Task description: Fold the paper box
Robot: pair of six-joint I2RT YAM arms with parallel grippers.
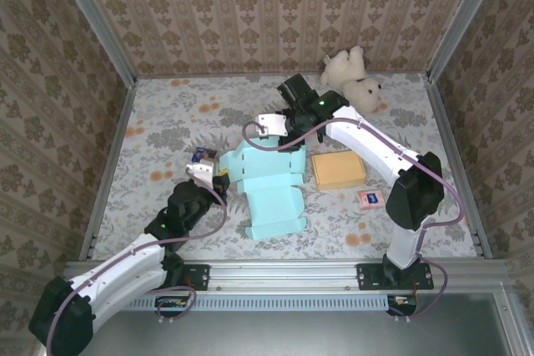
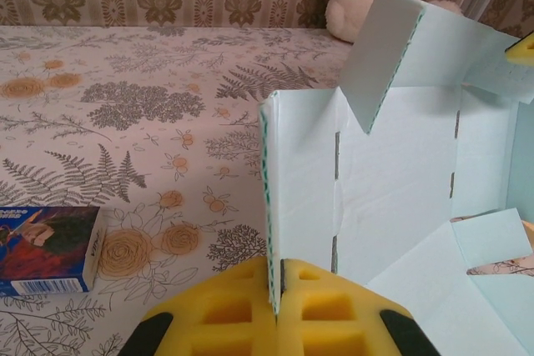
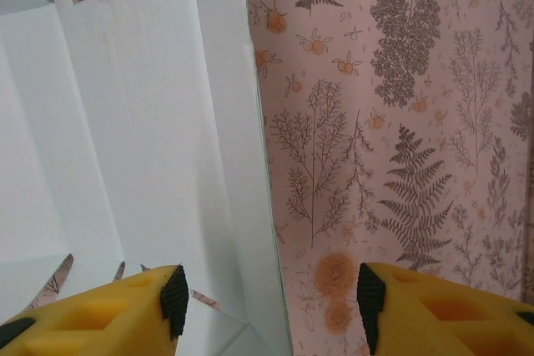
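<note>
The paper box [image 1: 273, 193] is a pale teal cardboard blank, partly raised, in the middle of the table. My left gripper [image 1: 219, 179] is at the box's left side, shut on the edge of an upright wall [image 2: 304, 172]. In the left wrist view its yellow fingers [image 2: 225, 310] pinch that edge between them. My right gripper [image 1: 265, 139] hangs over the far end of the box, open. In the right wrist view a wall edge [image 3: 250, 172] runs up between the right gripper's [image 3: 267, 298] spread fingers, touching neither pad.
A white teddy bear [image 1: 354, 77] lies at the back right. A tan flat box [image 1: 338, 170] and a small card [image 1: 369, 198] sit to the right of the paper box. A small blue carton [image 2: 46, 248] lies to the left of my left gripper.
</note>
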